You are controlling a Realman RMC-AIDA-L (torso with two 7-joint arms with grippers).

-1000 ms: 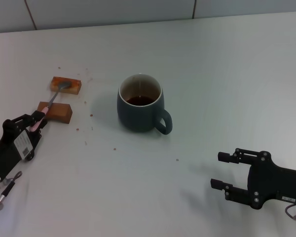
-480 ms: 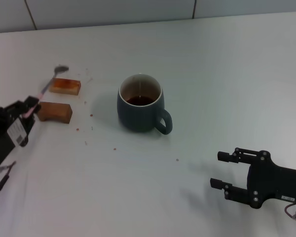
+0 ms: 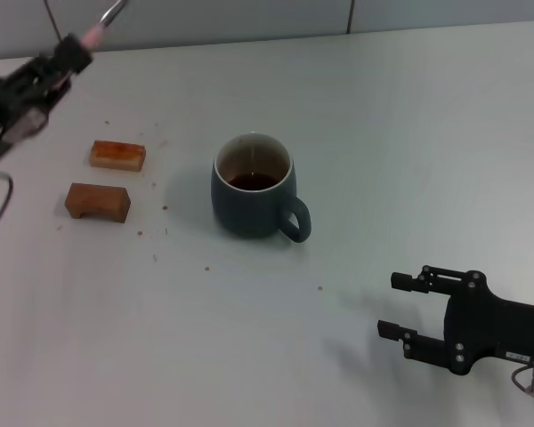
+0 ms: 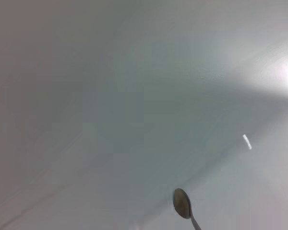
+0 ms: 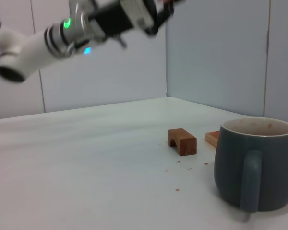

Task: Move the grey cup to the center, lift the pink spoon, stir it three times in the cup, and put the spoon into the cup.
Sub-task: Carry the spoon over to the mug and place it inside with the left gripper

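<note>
The grey cup [image 3: 252, 187] stands upright mid-table, handle toward my right gripper, with dark liquid inside; it also shows in the right wrist view [image 5: 257, 163]. My left gripper [image 3: 74, 49] is raised high at the far left, shut on the pink spoon [image 3: 96, 32], whose silver bowl points up and away beyond the fingers. The spoon's bowl [image 4: 181, 203] shows in the left wrist view against the wall. My right gripper [image 3: 396, 307] is open and empty, low over the table at the near right, apart from the cup.
Two brown wooden blocks lie left of the cup: a flat one [image 3: 117, 154] and an arched one [image 3: 98, 201], both also in the right wrist view [image 5: 181, 141]. Small crumbs dot the table around them. A wall runs along the table's far edge.
My left gripper has risen steeply up and away from the wooden blocks, carrying the pink spoon with it. The cup and the right arm have not moved.
</note>
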